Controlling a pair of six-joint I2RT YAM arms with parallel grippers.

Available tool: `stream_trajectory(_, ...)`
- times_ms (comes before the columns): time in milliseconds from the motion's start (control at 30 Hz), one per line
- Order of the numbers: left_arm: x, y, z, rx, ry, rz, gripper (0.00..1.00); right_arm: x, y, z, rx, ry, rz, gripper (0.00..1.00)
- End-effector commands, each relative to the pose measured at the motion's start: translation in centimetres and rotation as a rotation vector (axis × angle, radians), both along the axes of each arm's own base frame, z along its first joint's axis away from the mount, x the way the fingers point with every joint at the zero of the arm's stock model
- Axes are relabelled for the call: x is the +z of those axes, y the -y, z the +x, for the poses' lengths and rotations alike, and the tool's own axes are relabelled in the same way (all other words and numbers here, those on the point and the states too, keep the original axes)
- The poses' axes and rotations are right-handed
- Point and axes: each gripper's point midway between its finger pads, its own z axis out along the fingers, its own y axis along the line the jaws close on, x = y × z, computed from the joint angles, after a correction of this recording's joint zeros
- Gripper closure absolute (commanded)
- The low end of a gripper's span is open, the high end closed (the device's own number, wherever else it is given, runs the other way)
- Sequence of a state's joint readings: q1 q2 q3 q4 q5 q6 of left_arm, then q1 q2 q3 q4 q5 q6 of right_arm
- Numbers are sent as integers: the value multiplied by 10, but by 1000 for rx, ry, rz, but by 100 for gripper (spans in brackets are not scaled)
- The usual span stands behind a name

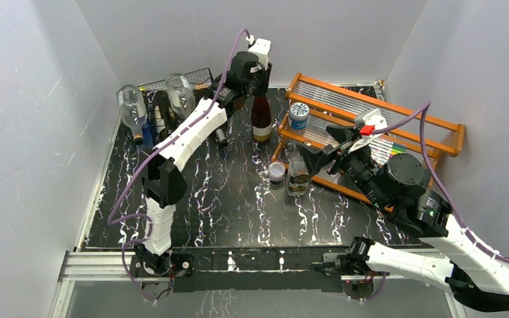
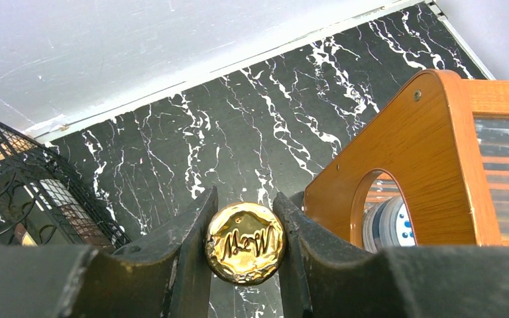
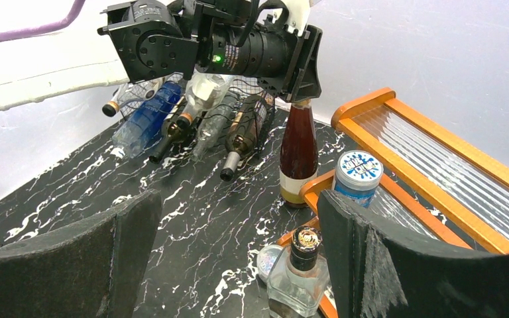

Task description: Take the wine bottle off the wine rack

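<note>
The wine bottle (image 1: 261, 120) is dark with a pale label and stands upright on the black marble table, just right of the black wire wine rack (image 1: 202, 74). My left gripper (image 1: 260, 91) is shut on its neck top. The left wrist view shows the gold cap (image 2: 245, 243) pinched between both fingers. The right wrist view shows the bottle (image 3: 298, 156) below the left gripper, and the rack (image 3: 258, 109) behind it. My right gripper (image 1: 321, 146) is open and empty, hovering by the orange shelf.
The rack holds several lying bottles, among them a clear one (image 1: 132, 106) and a blue one (image 3: 142, 119). An orange wooden shelf (image 1: 397, 119) at the right carries a blue-lidded jar (image 1: 298, 116). A clear square bottle (image 1: 297, 173) and a small jar (image 1: 277, 172) stand before it.
</note>
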State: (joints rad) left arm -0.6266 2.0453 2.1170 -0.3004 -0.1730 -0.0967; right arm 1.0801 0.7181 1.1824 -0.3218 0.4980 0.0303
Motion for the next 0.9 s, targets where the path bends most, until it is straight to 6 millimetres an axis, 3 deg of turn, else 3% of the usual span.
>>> stream_trajectory(0,95,14,-4,-59,194,-174,100,17,5,0,-13,20,61,2)
stream_trajectory(300,94,29,-17,-173,172,-178,98,11,0,2,-13,15,52,2)
stream_trajectory(433,95,27,-21,-190,169,-152,62,11,-1,1,-7,11,56,2)
stream_trajectory(633,107,20,-31,-197,174,-140,18,10,-2,0,0,5,59,2)
stream_trajectory(767,126,5,-46,-183,178,-135,4,11,-3,0,4,0,63,2)
stream_trajectory(867,146,-19,-72,-158,190,-134,2,9,-4,0,7,-6,58,2)
